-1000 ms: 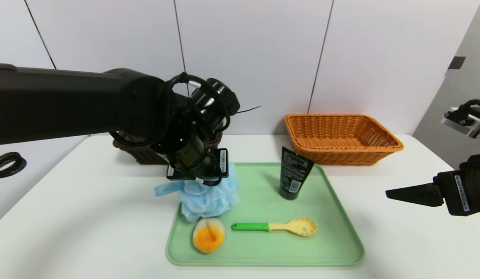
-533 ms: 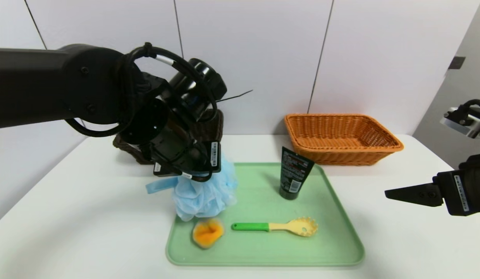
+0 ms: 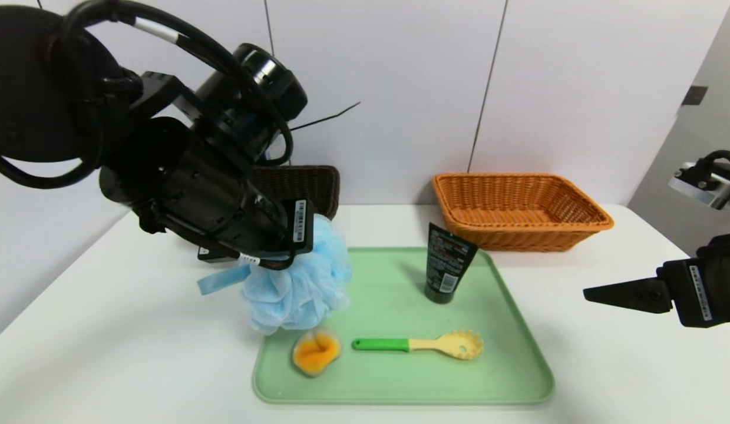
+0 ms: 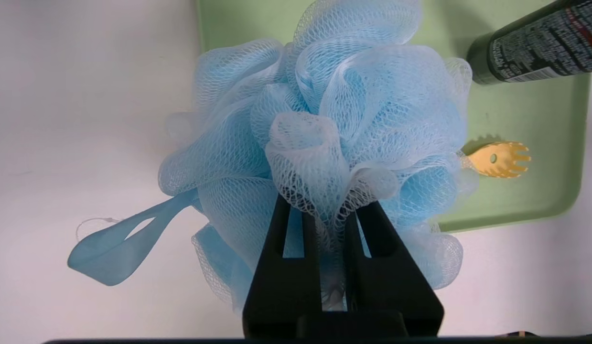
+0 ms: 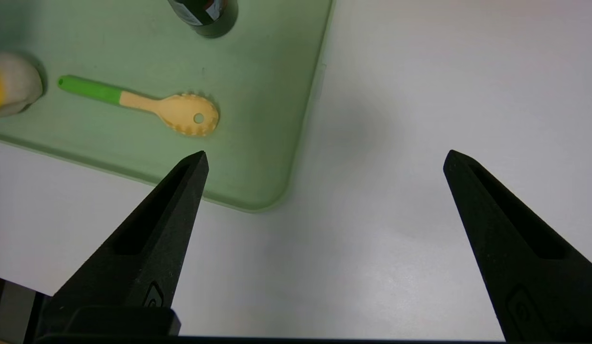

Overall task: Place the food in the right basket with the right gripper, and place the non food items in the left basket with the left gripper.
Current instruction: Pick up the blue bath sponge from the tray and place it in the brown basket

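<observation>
My left gripper is shut on a light blue mesh bath sponge, holding it in the air over the left edge of the green tray. On the tray lie a halved boiled egg, a green-handled pasta spoon and an upright black tube. The dark brown left basket shows partly behind the left arm. The orange right basket stands at the back right. My right gripper hovers open over bare table right of the tray.
The white table ends at a white panelled wall behind the baskets. The bulky left arm hides most of the brown basket and the back left of the table.
My left gripper has lifted the blue sponge and carried it up and to the left, off the tray's edge. The egg still lies in about the same spot. The right arm stayed still.
</observation>
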